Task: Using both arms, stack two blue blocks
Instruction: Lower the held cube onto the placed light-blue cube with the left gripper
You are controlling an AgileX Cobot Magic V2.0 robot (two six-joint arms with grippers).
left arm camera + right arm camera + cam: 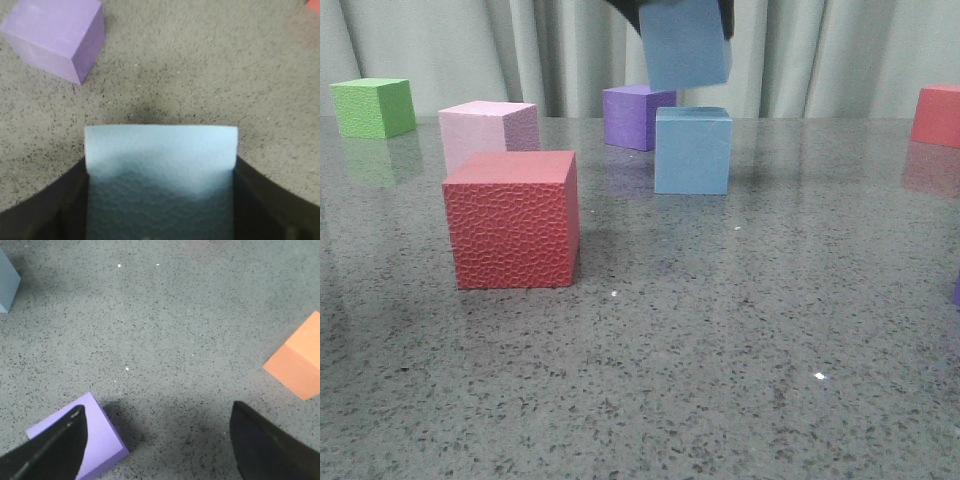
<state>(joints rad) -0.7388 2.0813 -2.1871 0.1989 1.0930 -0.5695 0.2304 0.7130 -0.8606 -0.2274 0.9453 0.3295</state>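
Note:
In the front view one blue block (688, 45) hangs tilted in the air, held by my left gripper (680, 8), whose black fingers show at the top edge. It is just above the second blue block (692, 150), which stands on the table, with a small gap between them. In the left wrist view the held block (160, 150) fills the space between both dark fingers (70, 200) and hides the block below. My right gripper (157, 412) stands open over bare table, with a purple cube (102, 440) by one finger. It does not show in the front view.
A red textured cube (512, 220) stands front left, with a pink cube (488, 130) behind it and a green cube (373, 106) at the far left. A purple cube (638, 116) stands behind the blue blocks and a red cube (938, 115) far right. An orange cube (299, 362) lies near the right gripper.

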